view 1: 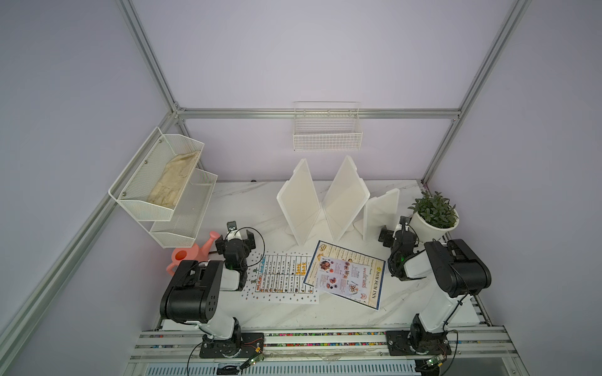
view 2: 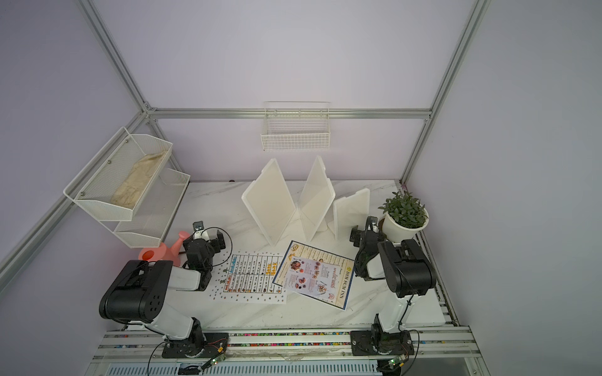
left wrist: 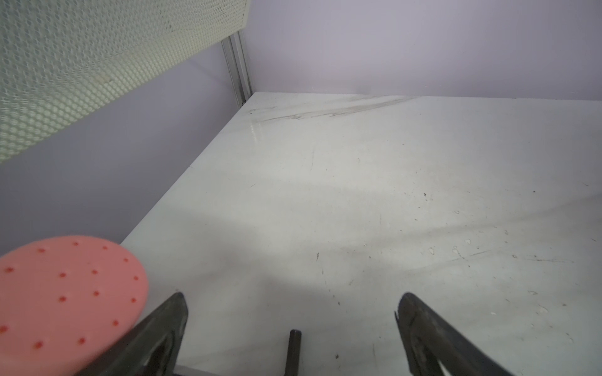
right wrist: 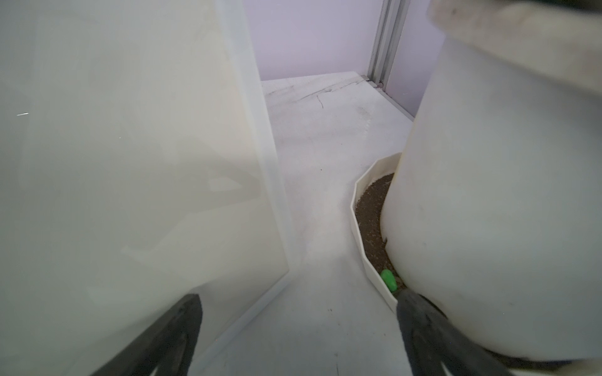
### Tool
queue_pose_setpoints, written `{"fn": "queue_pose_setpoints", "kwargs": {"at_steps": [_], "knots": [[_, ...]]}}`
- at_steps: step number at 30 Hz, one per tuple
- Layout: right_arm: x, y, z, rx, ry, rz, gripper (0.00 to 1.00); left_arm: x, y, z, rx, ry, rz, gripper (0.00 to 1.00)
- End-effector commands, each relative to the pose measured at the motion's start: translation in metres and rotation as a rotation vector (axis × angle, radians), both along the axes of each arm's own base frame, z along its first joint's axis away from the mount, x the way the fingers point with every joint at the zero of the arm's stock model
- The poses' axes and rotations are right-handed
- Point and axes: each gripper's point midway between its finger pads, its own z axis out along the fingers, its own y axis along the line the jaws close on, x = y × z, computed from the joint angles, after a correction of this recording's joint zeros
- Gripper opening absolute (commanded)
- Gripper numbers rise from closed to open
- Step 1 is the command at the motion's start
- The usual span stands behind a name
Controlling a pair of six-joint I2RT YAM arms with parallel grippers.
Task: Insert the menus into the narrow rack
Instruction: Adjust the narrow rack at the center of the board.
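Both grippers stood wide open, empty: left gripper (left wrist: 290, 312) by pink watering can (view 1: 192, 255), right gripper (right wrist: 299, 312) btwn white rack (view 1: 325, 201) and plant pot (view 1: 426, 228); menus flat on table (view 1: 325, 312): grid menu (view 1: 280, 276), DIM SUM INN menu (view 1: 371, 289), small leaflet (view 1: 342, 276) atop it.

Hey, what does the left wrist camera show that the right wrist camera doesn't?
Only the left wrist view shows the pink watering can and the mesh shelf. Only the right wrist view shows a white panel and the plant pot in its saucer. Both show the marble table, the lilac wall, and an open, empty gripper: left gripper, right gripper.
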Motion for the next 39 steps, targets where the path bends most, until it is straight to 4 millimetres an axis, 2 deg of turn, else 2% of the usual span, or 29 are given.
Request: {"fn": "queue_pose_setpoints", "kwargs": {"at_steps": [1,5,8,13,14,17,19,22,27,29,32,35,39], "knots": [[0.007,0.003,0.010,0.006,-0.044,0.008,0.97,0.013,-0.001,0.024,0.005,-0.077,-0.001,1.00],[0.006,0.003,0.011,0.007,-0.047,0.008,0.97,0.012,-0.002,0.026,0.008,-0.083,-0.002,1.00],[0.006,0.005,0.021,-0.001,-0.061,0.018,0.97,0.008,0.000,0.034,0.016,-0.093,0.021,1.00],[0.004,0.003,0.055,0.001,-0.075,0.008,0.97,0.003,-0.002,0.051,0.036,-0.073,0.036,1.00],[0.004,0.002,0.060,0.008,-0.070,-0.002,0.97,0.001,-0.002,0.063,0.035,-0.092,0.043,1.00],[0.006,0.002,0.077,0.104,-0.061,-0.038,0.97,0.003,-0.004,0.070,0.009,-0.033,0.041,1.00],[0.009,0.013,0.089,0.167,-0.063,0.014,0.97,0.004,-0.010,0.073,-0.005,0.043,0.008,1.00],[0.015,0.034,0.104,0.257,-0.063,0.114,0.97,0.000,-0.007,0.080,-0.100,0.042,0.062,1.00],[0.015,0.043,0.115,0.420,0.015,0.088,0.97,-0.011,0.004,0.085,-0.245,0.130,0.217,1.00],[0.011,0.051,0.132,0.465,-0.018,0.131,0.97,-0.016,0.006,0.085,-0.297,0.173,0.275,1.00],[0.004,0.051,0.144,0.520,-0.010,0.107,0.97,-0.015,-0.005,0.088,-0.345,0.220,0.232,1.00],[-0.005,0.045,0.149,0.547,0.053,0.039,0.97,-0.013,-0.025,0.097,-0.422,0.217,0.128,1.00],[-0.012,0.069,0.153,0.572,0.110,0.179,0.87,-0.017,-0.051,0.115,-0.515,0.187,-0.016,1.00]]}}
